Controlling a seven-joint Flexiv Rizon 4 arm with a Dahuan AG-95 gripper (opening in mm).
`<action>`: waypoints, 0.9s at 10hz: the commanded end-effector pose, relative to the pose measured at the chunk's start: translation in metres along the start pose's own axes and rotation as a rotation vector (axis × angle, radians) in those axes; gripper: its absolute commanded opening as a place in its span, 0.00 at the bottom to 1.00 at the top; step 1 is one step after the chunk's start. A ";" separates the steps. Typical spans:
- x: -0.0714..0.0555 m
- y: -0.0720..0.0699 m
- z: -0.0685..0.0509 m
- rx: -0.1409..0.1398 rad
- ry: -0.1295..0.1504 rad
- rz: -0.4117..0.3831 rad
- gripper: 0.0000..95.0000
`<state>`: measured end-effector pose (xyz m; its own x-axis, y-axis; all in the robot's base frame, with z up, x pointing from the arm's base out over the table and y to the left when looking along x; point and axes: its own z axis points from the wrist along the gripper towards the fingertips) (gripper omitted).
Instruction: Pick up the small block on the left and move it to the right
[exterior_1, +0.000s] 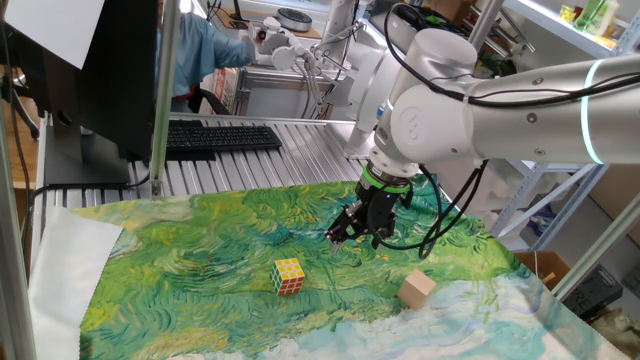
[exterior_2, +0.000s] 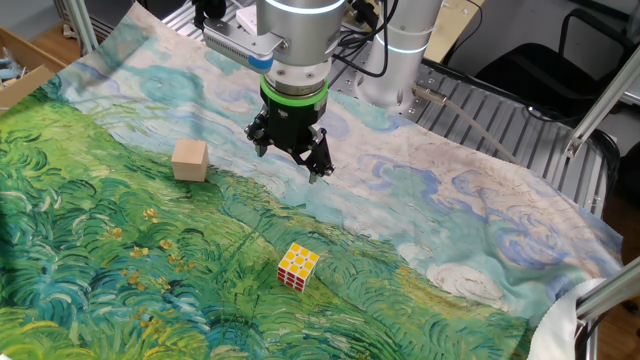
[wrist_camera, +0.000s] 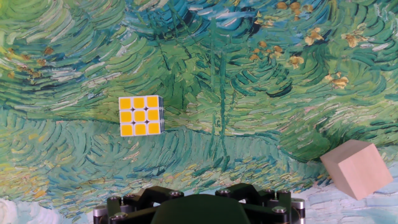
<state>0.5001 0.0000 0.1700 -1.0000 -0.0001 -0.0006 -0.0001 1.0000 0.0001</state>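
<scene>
Two cubes are seen on the painted cloth (exterior_1: 200, 250): one small block (exterior_1: 417, 288) of plain tan wood and one puzzle cube (exterior_1: 288, 276) with yellow and white squares. One claw (exterior_2: 291, 157) is counted, carried on the single arm (exterior_1: 500, 100). The claw is held above the cloth with its fingers (exterior_2: 318, 160) spread apart, and nothing is gripped or touched by them. In the hand view the claw's dark base (wrist_camera: 199, 208) and both its spread fingers are shown at the bottom edge. There the small block (wrist_camera: 357, 168) is found off to one side of the claw, on the cloth, and the puzzle cube (wrist_camera: 141, 115) lies ahead toward the other side, well apart from the block.
</scene>
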 end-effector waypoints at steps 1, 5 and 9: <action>0.000 0.000 0.000 0.006 -0.021 0.208 0.00; 0.000 0.000 0.000 0.004 -0.021 0.207 0.00; 0.000 0.000 -0.001 0.003 -0.022 0.203 0.00</action>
<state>0.5000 -0.0003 0.1710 -0.9782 0.2064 -0.0232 0.2065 0.9785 -0.0012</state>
